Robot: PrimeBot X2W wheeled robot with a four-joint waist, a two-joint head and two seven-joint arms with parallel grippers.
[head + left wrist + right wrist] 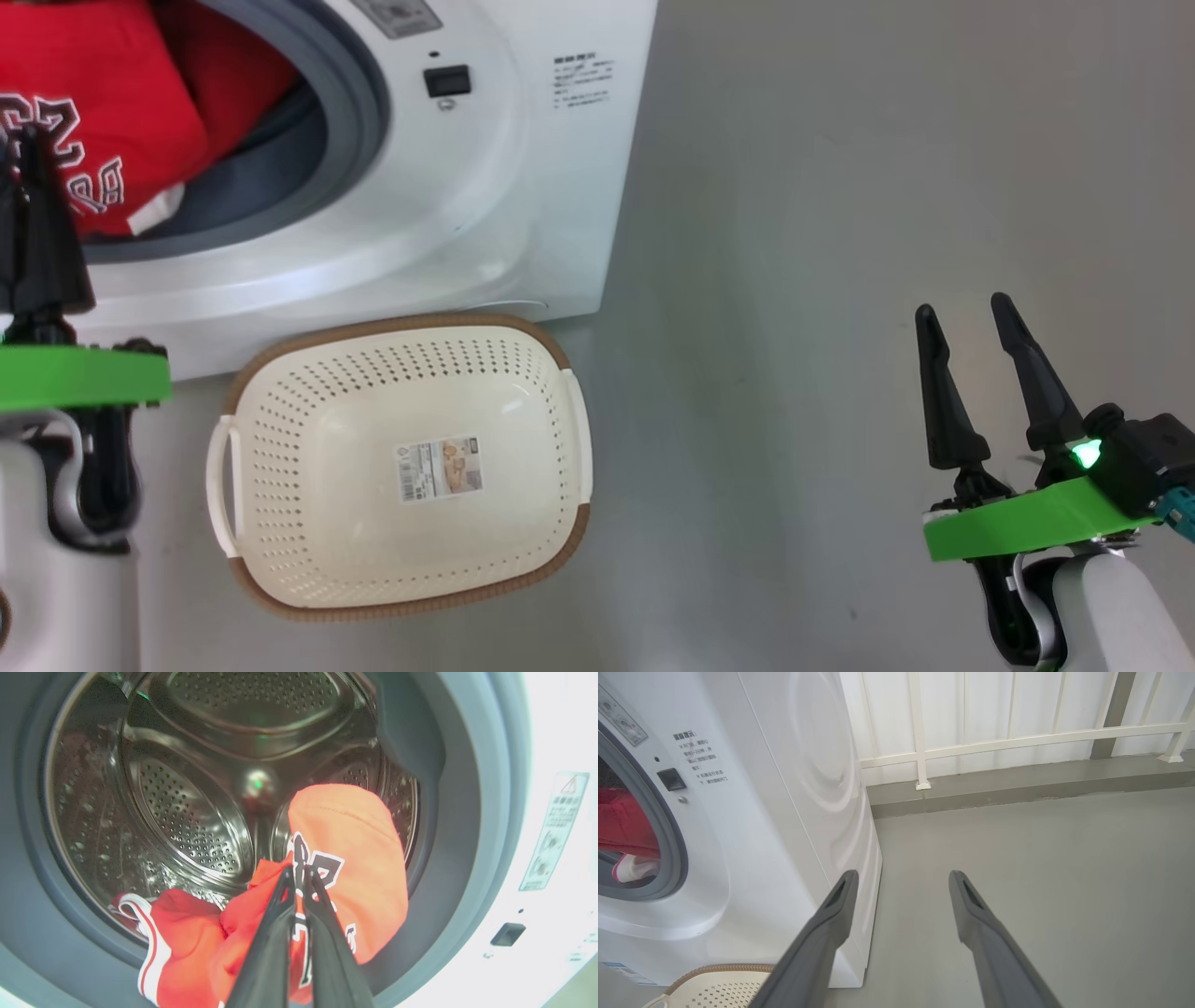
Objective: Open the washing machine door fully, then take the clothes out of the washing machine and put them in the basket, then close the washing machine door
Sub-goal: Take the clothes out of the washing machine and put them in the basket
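In washing machine (467, 826), clothes (359, 854) pinched by left tool (299, 871).

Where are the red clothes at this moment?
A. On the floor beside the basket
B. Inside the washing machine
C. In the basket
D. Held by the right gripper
B: the red clothes lie in the drum of the washing machine, with the left gripper shut on them, and none are in the basket.
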